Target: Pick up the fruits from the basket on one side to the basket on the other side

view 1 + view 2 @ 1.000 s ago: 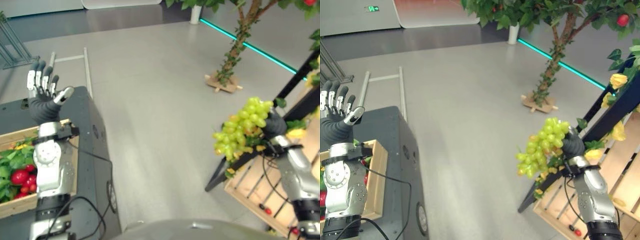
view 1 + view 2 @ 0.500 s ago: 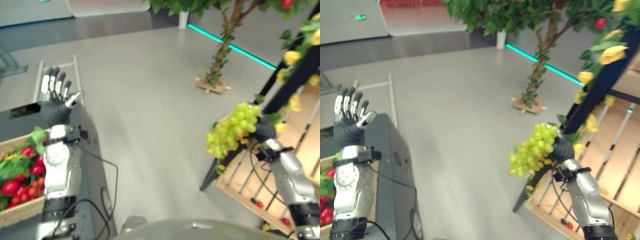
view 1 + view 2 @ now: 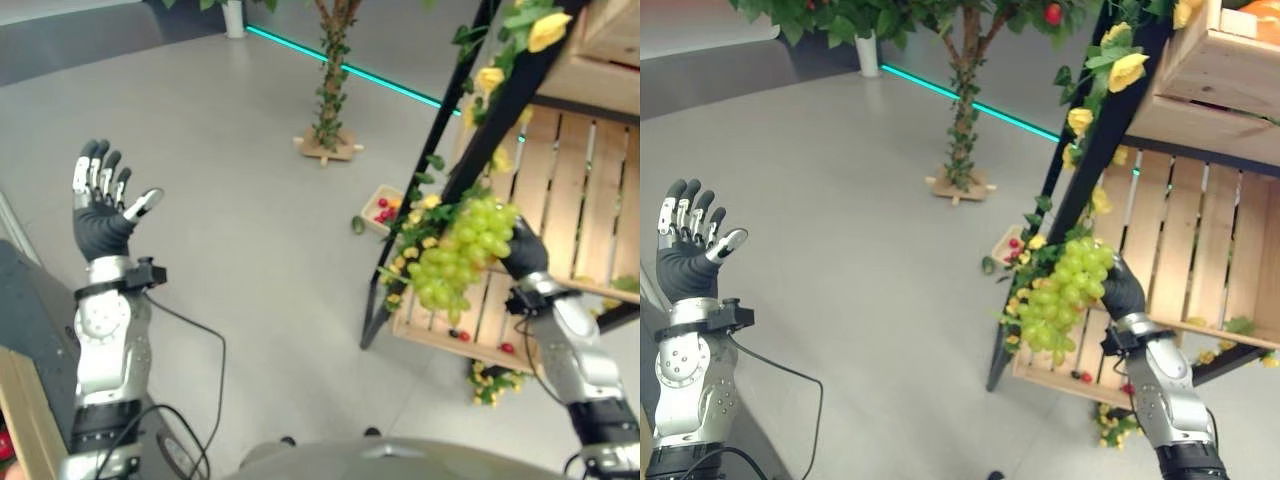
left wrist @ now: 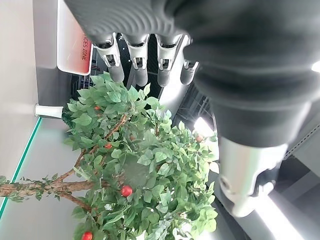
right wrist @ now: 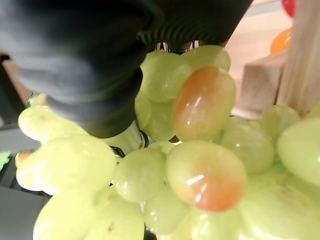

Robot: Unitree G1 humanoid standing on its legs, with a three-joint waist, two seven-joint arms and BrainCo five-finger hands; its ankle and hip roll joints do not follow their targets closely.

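The tall slatted wooden shelf rack with black slanted legs (image 3: 1200,250) is standing on the robot's right, artificial yellow flowers (image 3: 1120,70) trailing down its frame. In front of its lower tier the right robot hand (image 3: 525,255) is gripping a large bunch of pale green grapes (image 3: 455,255), carrying it clear of any basket. The left robot hand (image 3: 100,205) is hanging raised and empty, fingers spread straight. I'd say the carry step is underway; next the grapes need bringing over the receiving basket, then lowering and releasing gently so the bunch doesn't snag on the foliage.
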